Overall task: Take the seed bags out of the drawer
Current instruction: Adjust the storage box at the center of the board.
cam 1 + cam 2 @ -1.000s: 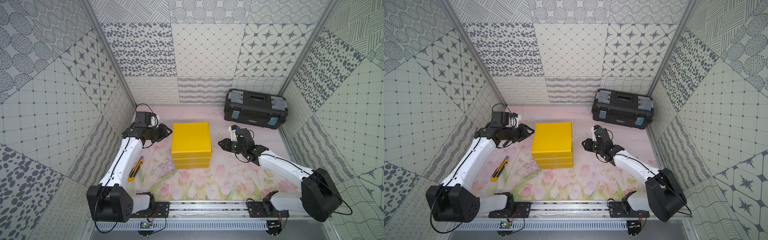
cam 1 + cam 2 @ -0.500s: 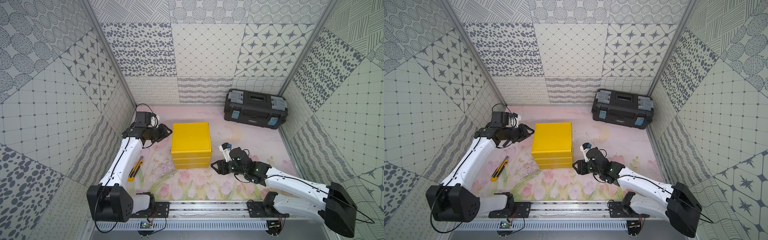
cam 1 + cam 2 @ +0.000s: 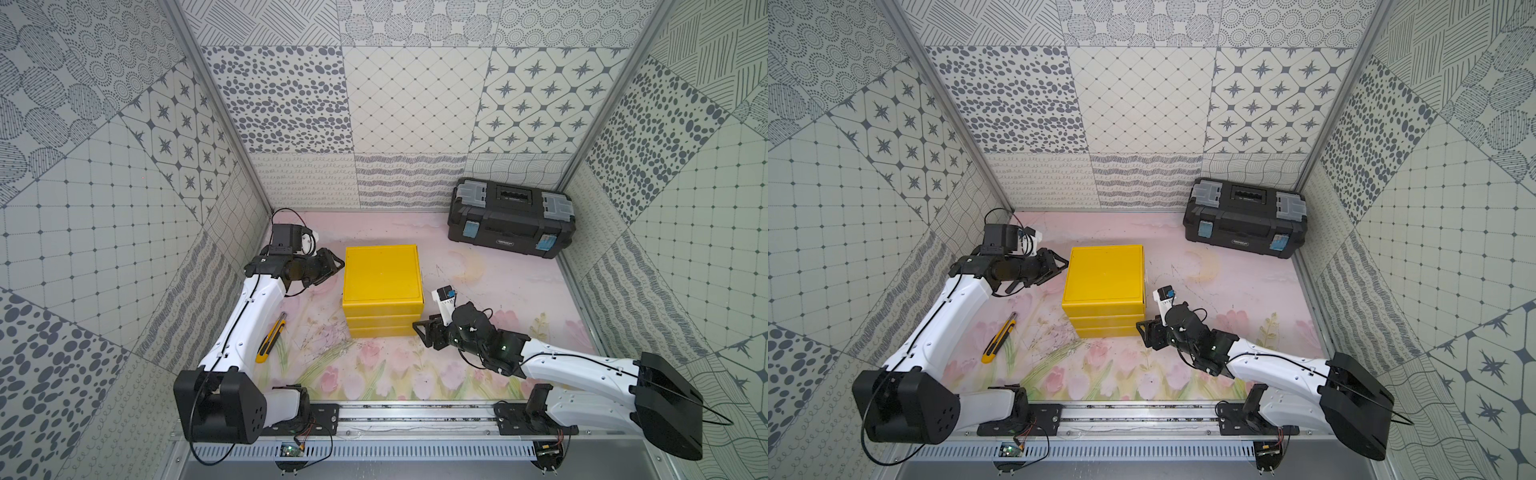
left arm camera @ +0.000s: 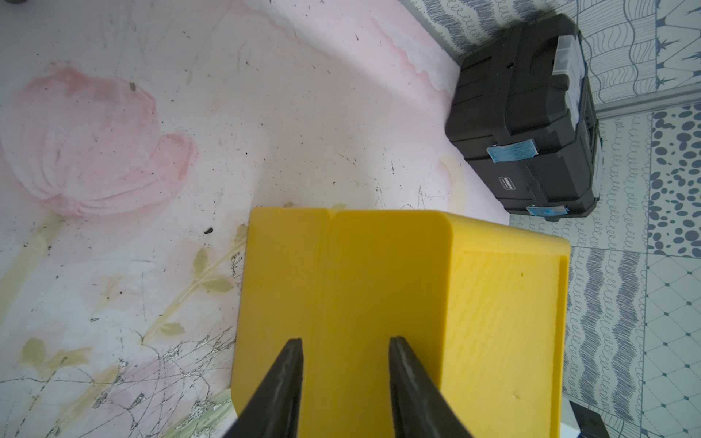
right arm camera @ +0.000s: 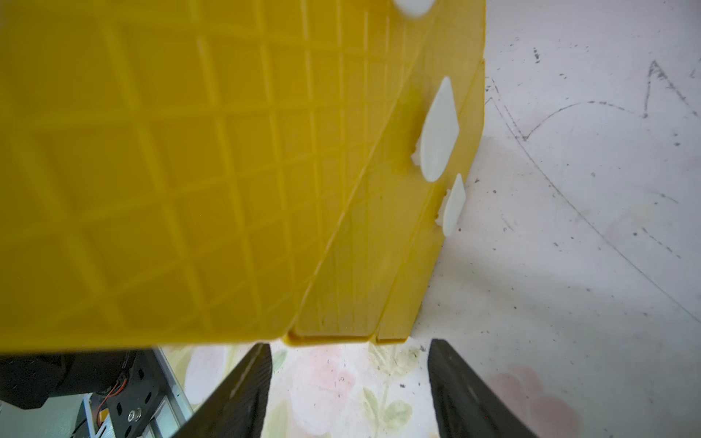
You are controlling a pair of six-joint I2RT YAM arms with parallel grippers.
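The yellow three-drawer cube point(image 3: 381, 274) stands mid-mat with every drawer pushed in. The drawers' white knobs point(image 5: 438, 129) show on the face turned to the right. The seed bags are hidden. My left gripper point(image 3: 340, 264) is at the cube's left side near its top. In the left wrist view its jaws point(image 4: 345, 339) are a little apart, open, with only the cube's yellow wall beyond them. My right gripper point(image 3: 419, 328) is low over the mat by the cube's near right corner. It is open point(image 5: 349, 343) and holds nothing.
A black toolbox point(image 3: 511, 222) with grey latches sits at the back right, against the walls. A yellow utility knife point(image 3: 272, 338) lies on the mat under the left arm. Patterned walls close in three sides, and a metal rail point(image 3: 415, 419) runs along the front.
The right arm has swung from beside the cube's right face down towards its near right corner, and its jaws have spread wider. The left arm has stayed put.
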